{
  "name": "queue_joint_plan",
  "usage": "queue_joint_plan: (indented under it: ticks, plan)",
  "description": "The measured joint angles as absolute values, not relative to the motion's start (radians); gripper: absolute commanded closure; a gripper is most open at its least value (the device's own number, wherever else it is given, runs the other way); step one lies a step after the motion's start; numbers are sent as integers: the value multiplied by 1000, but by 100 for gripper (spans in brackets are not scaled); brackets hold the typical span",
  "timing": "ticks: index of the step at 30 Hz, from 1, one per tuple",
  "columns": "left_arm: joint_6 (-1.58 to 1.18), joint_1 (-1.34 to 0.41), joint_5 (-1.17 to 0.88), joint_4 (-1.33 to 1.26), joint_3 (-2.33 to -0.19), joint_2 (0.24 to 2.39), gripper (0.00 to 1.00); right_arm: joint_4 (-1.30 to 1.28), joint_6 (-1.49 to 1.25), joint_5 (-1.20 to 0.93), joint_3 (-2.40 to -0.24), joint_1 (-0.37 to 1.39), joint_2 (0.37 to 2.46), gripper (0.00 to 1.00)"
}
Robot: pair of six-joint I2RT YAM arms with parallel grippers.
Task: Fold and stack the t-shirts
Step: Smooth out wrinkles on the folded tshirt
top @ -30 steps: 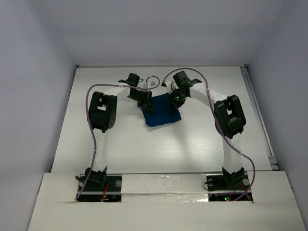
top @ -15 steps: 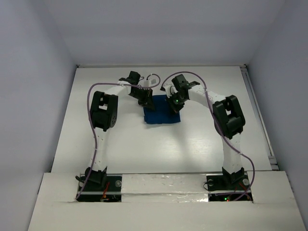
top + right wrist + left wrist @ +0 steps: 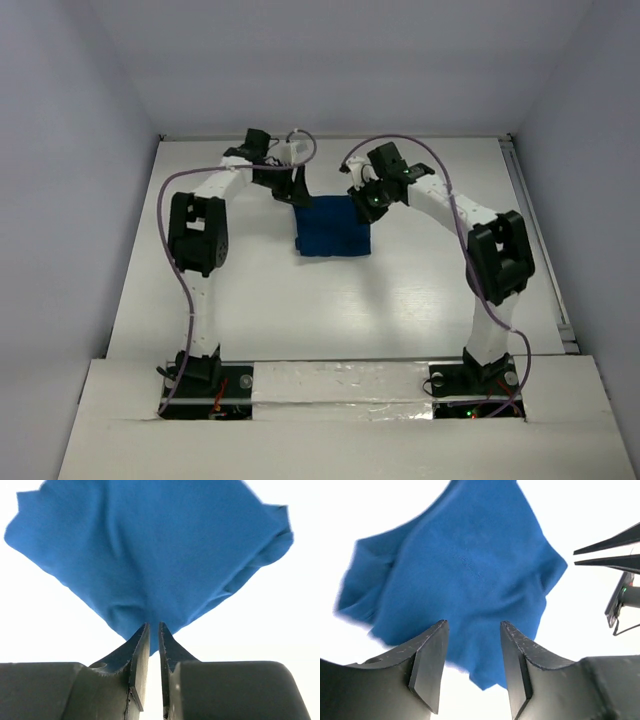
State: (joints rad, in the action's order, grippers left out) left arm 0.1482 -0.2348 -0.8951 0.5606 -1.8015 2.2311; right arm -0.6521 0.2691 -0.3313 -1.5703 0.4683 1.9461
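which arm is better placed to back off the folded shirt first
Left. The left gripper has its jaws well apart, gripping nothing, so it can likely lift clear of the t-shirt. The right gripper has its jaws almost together above the t-shirt, though it too is gripping nothing.

left hand (image 3: 473, 625): fingers well apart | right hand (image 3: 154, 626): fingers nearly together, thin slit between

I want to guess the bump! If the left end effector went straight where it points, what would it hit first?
Probably the blue t-shirt: the left end effector points right at it, jaws open, nothing between. How far off is unclear.
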Motion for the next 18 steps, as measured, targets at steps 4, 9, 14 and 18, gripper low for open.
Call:
queue_joint_plan:
  ticks: [4,9,14,18]
  plan:
    - [171,-158,-917,557,-1801,2098,57,-627,267,-318,-1561,467,1835,81]
    - [216,-83,-925,519,-1711,1866,57,-616,262,-294,-1530,465,1696,81]
    - [284,-88,-891,473,-1481,1612,57,-596,255,-263,-1438,454,1576,77]
    - [318,-76,-811,408,-1234,1410,54,-583,258,-253,-1320,381,1432,71]
